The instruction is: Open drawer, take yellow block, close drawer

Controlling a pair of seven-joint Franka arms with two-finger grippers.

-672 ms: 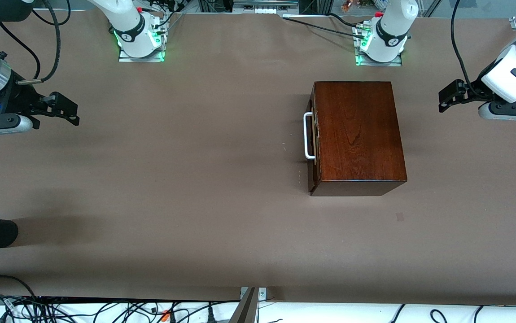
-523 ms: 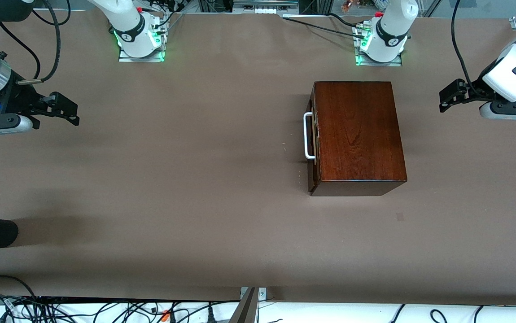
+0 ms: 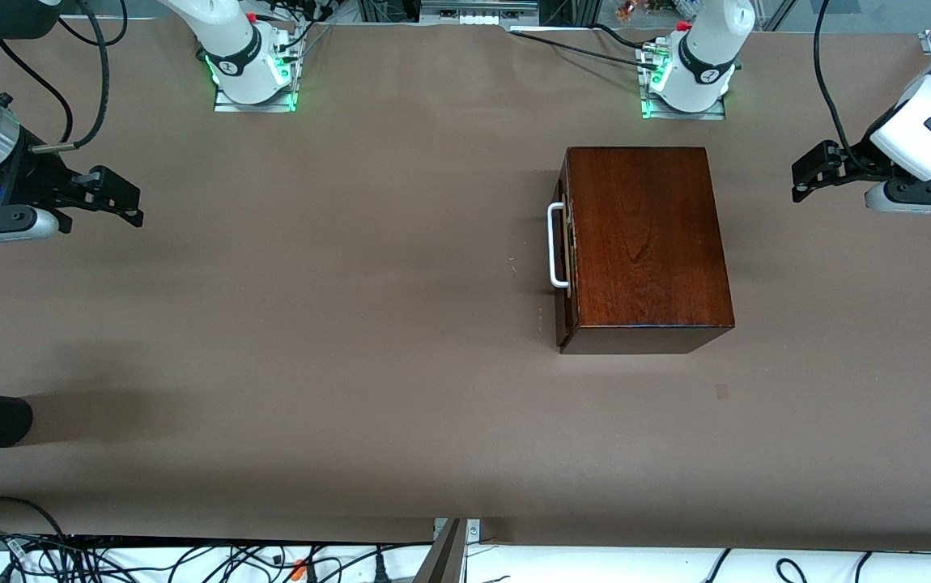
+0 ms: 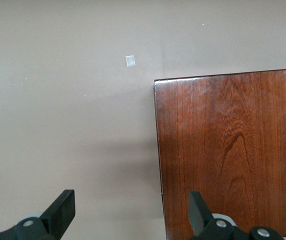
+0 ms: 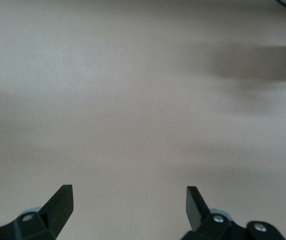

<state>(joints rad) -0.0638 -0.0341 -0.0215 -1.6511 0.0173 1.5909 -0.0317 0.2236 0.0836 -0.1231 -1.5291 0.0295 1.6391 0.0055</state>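
On the brown desk (image 3: pixel 336 340), toward the left arm's end, a dark wooden box (image 3: pixel 644 243) sits with its drawer (image 3: pixel 567 259) pushed fully in, the white bar handle (image 3: pixel 556 245) facing the right arm's end of the desk. No yellow block shows in any view; it is presumably shut inside the drawer, so the first step of the task has not begun.

Little has changed over the last moments. The left gripper (image 3: pixel 807 174) has shifted very slightly since the earlier frames, its white wrist drifting a touch up and outward at the edge of the front view, while the box, the drawer and the handle lie exactly where they were. The right gripper (image 3: pixel 121 198) has not moved at all and waits over bare desk, well apart from the box.

Both pairs of fingers stand wide and hold nothing. In the left wrist view the gripper (image 4: pixel 130 210) hangs over the edge of the box top (image 4: pixel 223 150), with bare desk beside it; in the right wrist view the gripper (image 5: pixel 128 205) looks down on empty desk only.

Judged from this, the small drift of the left arm is at most the start of an approach. The handle faces away from that arm, so whichever arm goes for it has some travel ahead before the drawer can be pulled.
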